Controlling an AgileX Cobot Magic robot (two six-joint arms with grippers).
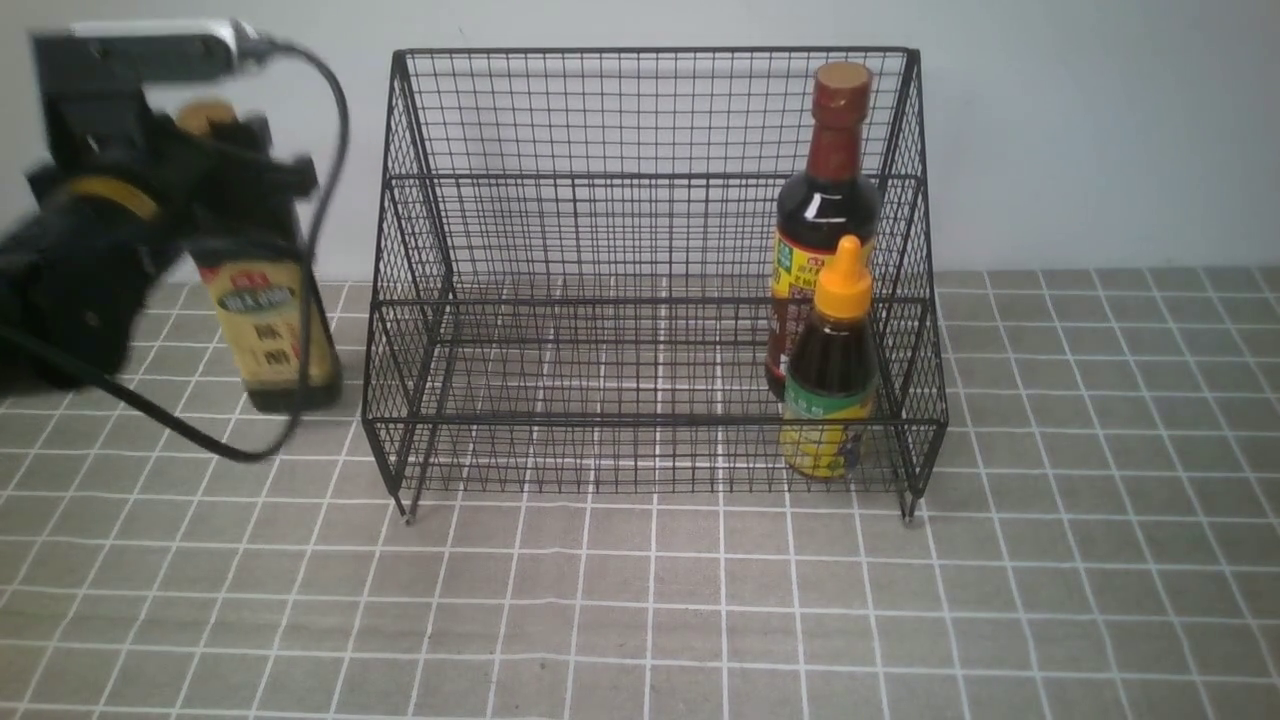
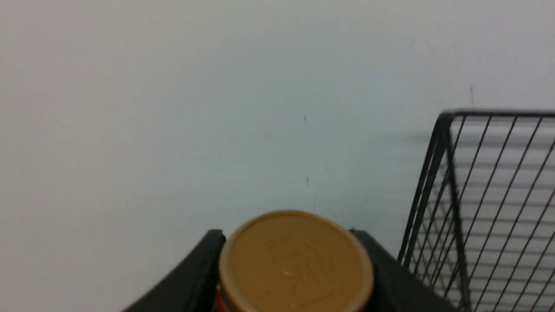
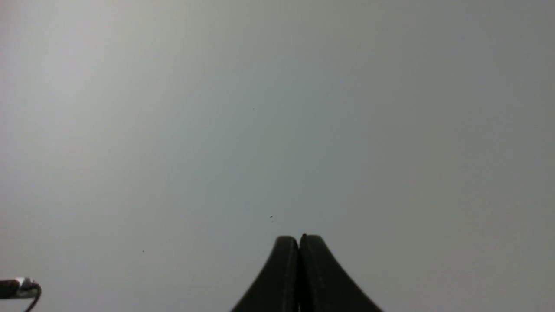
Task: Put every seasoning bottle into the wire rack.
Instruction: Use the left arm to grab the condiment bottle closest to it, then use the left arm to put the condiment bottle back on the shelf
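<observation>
Left gripper (image 2: 286, 234) clamped on gold-capped bottle (image 1: 270, 330) cap; right gripper (image 3: 299, 239) pressed together.

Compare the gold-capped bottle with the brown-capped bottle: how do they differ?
The gold-capped bottle stands on the tiles left of the wire rack; the brown-capped bottle stands inside it, at its right end. The left gripper grips the gold-capped bottle's neck; no gripper is near the brown-capped bottle. Both are tall, upright and hold dark liquid.
</observation>
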